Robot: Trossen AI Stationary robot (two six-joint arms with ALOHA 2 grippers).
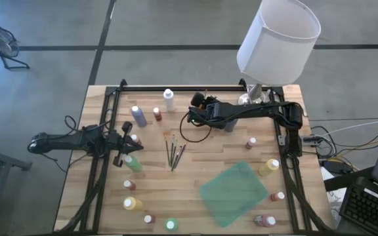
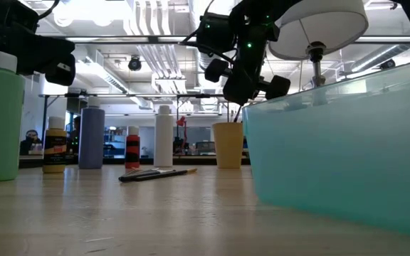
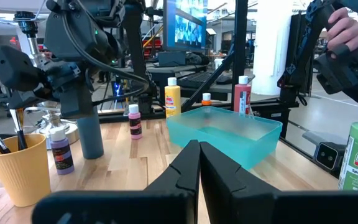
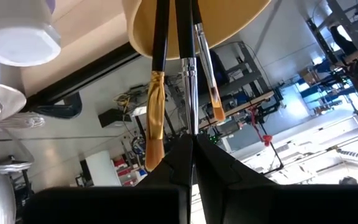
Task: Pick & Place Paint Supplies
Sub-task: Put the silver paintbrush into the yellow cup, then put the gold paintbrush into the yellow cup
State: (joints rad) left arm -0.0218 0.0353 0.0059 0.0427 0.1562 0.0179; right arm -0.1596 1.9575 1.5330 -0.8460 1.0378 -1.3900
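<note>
The left claw [image 1: 121, 142] hovers at the surface's [image 1: 195, 177] left edge, fingers together on nothing, beside a green bottle [image 1: 132, 163]. Five loose brushes [image 1: 174, 152] lie mid-surface. The right claw [image 1: 197, 105] hangs over the far middle, pinched shut on nothing, by three brushes standing in a yellow cup [image 3: 16, 168]. One teal tray [image 1: 233, 193] sits near-right, bottles scattered around

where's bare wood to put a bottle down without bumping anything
Most open: the strip between the loose brushes and the teal bin, and the wood below the brushes. Crowded: the left edge, where bottles line up by the left gripper, and the far edge under the right gripper and lamp.
</note>
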